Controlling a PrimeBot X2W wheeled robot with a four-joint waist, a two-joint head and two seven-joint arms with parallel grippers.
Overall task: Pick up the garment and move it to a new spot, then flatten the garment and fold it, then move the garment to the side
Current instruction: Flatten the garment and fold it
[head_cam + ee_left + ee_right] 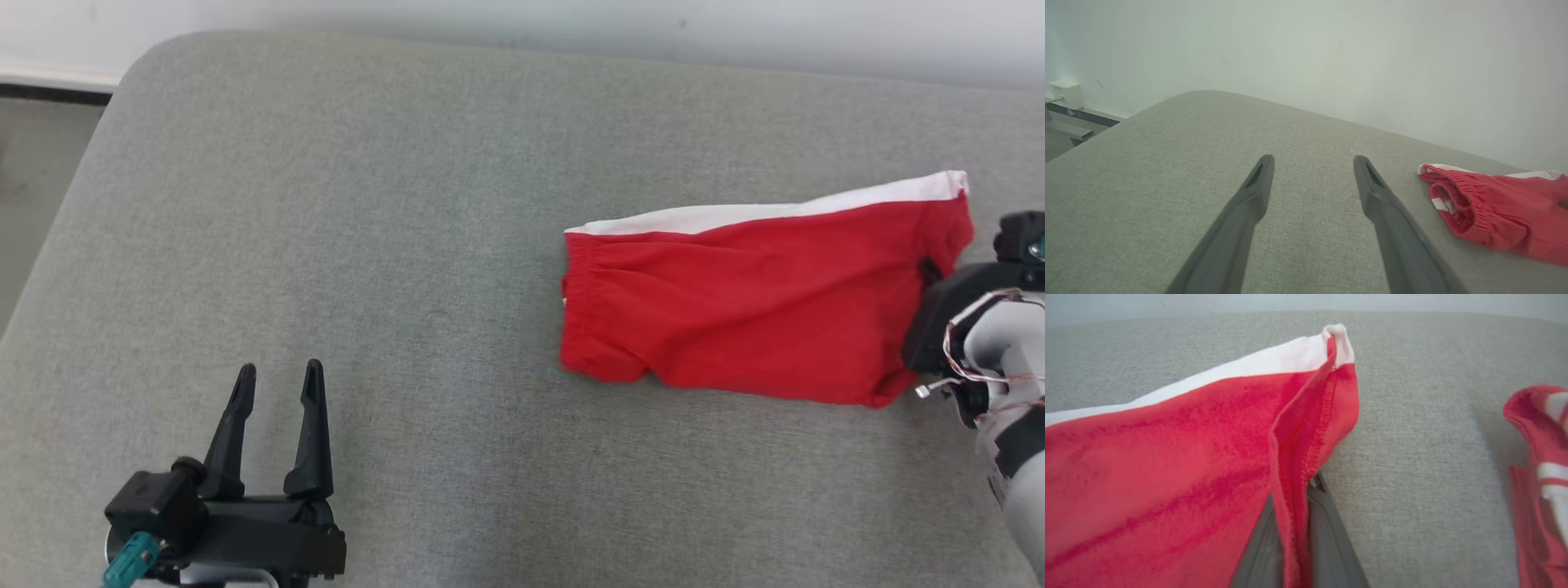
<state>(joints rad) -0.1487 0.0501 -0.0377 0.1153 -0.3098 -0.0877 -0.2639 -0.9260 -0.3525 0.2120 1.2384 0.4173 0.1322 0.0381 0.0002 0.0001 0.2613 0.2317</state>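
Two tools: right tool pinches a leg hem of the red shorts at three o'clock on the grey cushion; left tool spread, seven o'clock. Light, limp cloth; stitched hems likely hold best.

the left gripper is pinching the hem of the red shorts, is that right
No, it's the right gripper pinching the hem of the red shorts, as the right wrist view shows. The left gripper is open over the cushion.
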